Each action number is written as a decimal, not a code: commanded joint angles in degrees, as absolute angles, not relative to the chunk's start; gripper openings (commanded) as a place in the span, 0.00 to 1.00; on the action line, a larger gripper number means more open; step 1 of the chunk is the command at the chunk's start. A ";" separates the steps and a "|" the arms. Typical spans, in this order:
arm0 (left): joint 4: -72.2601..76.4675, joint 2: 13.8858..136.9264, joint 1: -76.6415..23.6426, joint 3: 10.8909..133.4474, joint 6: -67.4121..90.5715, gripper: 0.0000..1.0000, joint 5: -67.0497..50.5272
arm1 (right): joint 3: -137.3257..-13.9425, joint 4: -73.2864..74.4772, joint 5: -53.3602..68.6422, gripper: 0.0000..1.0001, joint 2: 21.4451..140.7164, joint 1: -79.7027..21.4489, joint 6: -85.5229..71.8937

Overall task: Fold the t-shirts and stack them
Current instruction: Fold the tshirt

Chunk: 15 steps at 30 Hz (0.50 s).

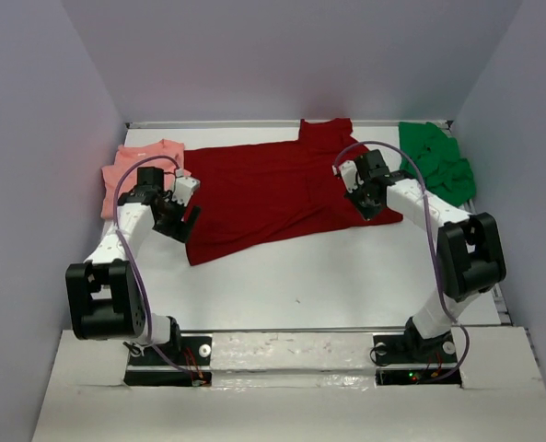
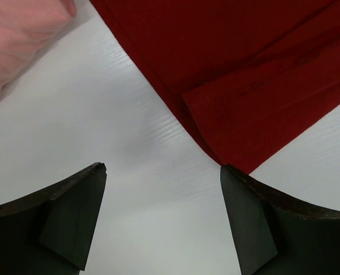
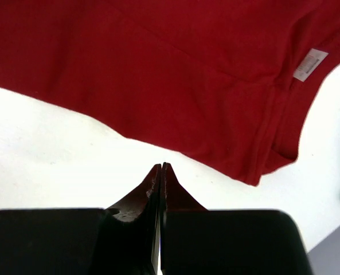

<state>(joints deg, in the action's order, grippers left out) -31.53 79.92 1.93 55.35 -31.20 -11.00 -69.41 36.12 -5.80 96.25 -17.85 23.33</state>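
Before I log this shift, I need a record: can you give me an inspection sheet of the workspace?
Surface: white table, no marks seen.
Job's things: dark red t-shirt spread mid-table; salmon pink t-shirt far left; green t-shirt bunched far right.
Clutter: nothing seen.
Claws: left claw open, empty, at the red shirt's corner; right claw shut, empty, beside its edge.
Cables: purple cable looped along each arm.
Surroundings: pale walls on three sides.
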 commanded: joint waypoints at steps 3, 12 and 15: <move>-39.27 82.44 1.93 62.21 -32.52 0.90 -15.19 | -73.47 34.72 -3.07 0.00 98.86 -17.67 21.71; -41.40 87.54 1.93 62.84 -31.11 0.88 -17.40 | -74.88 34.45 -2.11 0.00 104.85 -17.67 22.50; -43.15 89.38 1.93 63.81 -31.20 0.88 -19.15 | -75.85 34.19 -1.76 0.00 107.13 -17.67 22.59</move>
